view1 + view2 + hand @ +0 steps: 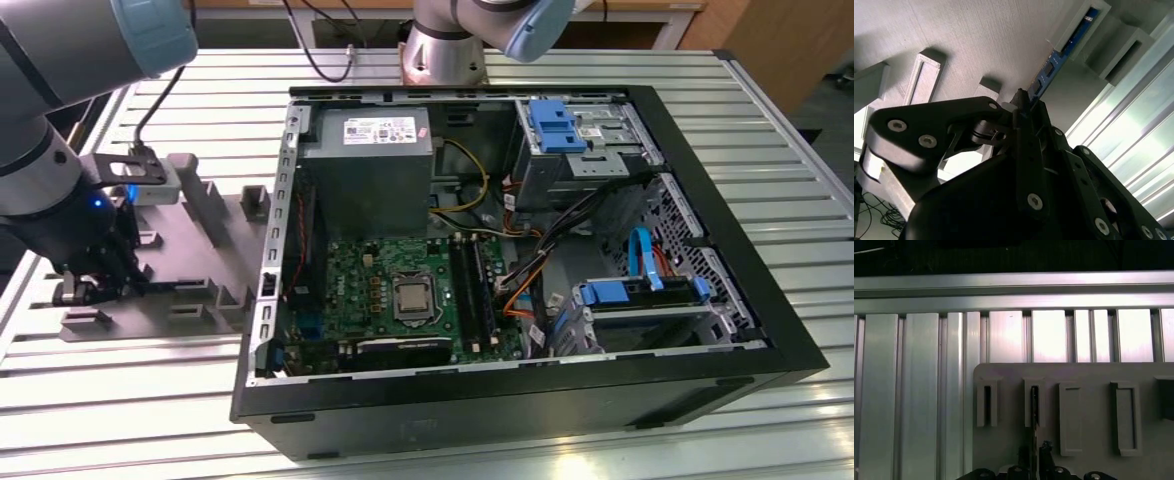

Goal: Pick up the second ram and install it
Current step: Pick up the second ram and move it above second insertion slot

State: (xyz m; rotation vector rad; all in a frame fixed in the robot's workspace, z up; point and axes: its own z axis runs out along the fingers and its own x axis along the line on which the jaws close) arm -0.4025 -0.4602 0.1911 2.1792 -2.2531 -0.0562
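The second ram is a thin blue circuit-board stick standing on edge in a slot of the grey holder plate. In the first wrist view the ram shows edge-on in the holder, in the second slot from one end. My gripper is shut on the stick's near end, its black fingers pressed either side of it. In the exterior view the gripper is low over the holder, at the exterior view's left of the open computer case. The motherboard's black slots lie inside the case.
The case holds a power supply, blue drive-bay clips, and loose cables beside the motherboard. The arm's base stands behind the case. Everything rests on a slatted aluminium table. The holder has several other slots.
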